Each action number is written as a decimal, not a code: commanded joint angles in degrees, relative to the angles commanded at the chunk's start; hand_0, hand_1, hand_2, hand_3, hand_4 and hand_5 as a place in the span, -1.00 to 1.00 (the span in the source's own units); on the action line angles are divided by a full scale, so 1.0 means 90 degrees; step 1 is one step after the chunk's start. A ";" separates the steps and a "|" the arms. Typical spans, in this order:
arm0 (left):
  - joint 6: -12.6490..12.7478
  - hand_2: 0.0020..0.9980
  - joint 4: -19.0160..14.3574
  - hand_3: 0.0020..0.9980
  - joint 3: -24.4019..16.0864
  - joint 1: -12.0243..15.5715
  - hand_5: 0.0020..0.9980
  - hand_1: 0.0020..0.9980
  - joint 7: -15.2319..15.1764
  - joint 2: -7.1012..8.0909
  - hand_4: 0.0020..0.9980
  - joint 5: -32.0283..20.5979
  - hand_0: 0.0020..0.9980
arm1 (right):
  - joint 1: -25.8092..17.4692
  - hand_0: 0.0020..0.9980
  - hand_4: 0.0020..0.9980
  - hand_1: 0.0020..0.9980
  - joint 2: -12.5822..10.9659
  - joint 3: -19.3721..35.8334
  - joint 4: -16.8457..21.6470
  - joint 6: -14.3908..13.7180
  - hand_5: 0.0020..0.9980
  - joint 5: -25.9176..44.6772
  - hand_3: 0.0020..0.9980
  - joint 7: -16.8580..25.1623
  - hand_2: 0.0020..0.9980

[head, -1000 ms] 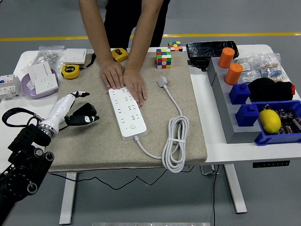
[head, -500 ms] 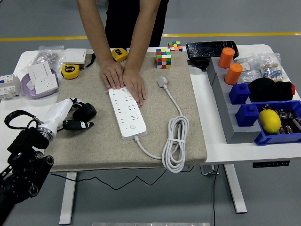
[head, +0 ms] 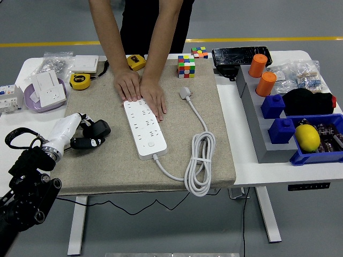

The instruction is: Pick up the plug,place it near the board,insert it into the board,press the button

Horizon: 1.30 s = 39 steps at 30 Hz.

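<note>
Nearest the camera, the black left arm (head: 27, 187) comes in from the lower left corner, jointed and cabled. Its white-shelled left hand (head: 80, 134) is now at the left edge of the beige mat (head: 107, 171), about where it was a second ago with its fingers fanned out. The black fingers (head: 99, 128) are now curled in on a black, blocky plug, which is gripped in them. The right hand isn't seen at all.

The mat looks like coarse woven fabric, laid over the white table (head: 252, 171). On its near right, a smooth white cable (head: 201, 160) is coiled in long loops, unchanged from before. One end runs into the power strip (head: 143, 128), a long white plastic bar with rows of sockets and a small button (head: 151, 143) near its close end. The strip hasn't been shifted.

Further back, the far end of the strip is pressed down by a person's two hands (head: 142, 91), laid flat, same as earlier. The strip's own plug (head: 185, 93), white and blocky, is lying on the mat just right of those hands, apart from the strip and well away from the robot hand, so it hasn't been picked up.

At the far edge, a colourful puzzle cube (head: 186, 66) is stood, with a yellow tape measure (head: 80, 81) off to the left. Blue bins (head: 321, 155) and orange cylinders (head: 262, 75) are kept on the right.
</note>
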 joint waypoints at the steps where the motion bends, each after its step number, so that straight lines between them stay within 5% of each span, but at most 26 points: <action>1: 0.0010 -0.23 -0.0023 -0.21 0.0007 0.0000 -0.60 -0.08 -0.0005 0.0004 0.54 -0.0005 0.26 | 0.0000 0.92 1.00 0.85 0.0000 0.0000 0.0000 0.0000 1.00 -0.0001 0.68 0.0000 0.71; 12: 0.0006 -0.23 -0.0527 -0.23 0.0271 -0.0016 -0.52 -0.13 -0.0072 0.0141 0.30 -0.0736 0.21 | 0.0015 0.92 1.00 0.85 0.0007 0.0014 0.0000 -0.0004 1.00 0.0007 0.68 -0.0001 0.71; 23: -0.0417 -0.21 -0.1044 -0.24 0.1386 -0.0384 -0.57 -0.12 0.0068 0.0781 0.25 -0.1914 0.22 | 0.0031 0.92 1.00 0.85 0.0001 0.0030 0.0000 -0.0005 1.00 0.0010 0.68 -0.0001 0.71; 30: -0.0711 -0.20 -0.1111 -0.23 0.2231 -0.0841 -0.57 -0.09 0.0178 0.1043 0.18 -0.2353 0.24 | 0.0053 0.92 1.00 0.85 -0.0016 0.0020 0.0000 -0.0006 1.00 0.0017 0.68 -0.0003 0.71; 39: -0.0733 -0.17 -0.0729 -0.23 0.3034 -0.1351 -0.57 -0.04 0.0144 0.1016 0.15 -0.2411 0.25 | 0.0076 0.91 1.00 0.85 -0.0033 0.0012 0.0000 -0.0004 1.00 -0.0015 0.68 -0.0012 0.71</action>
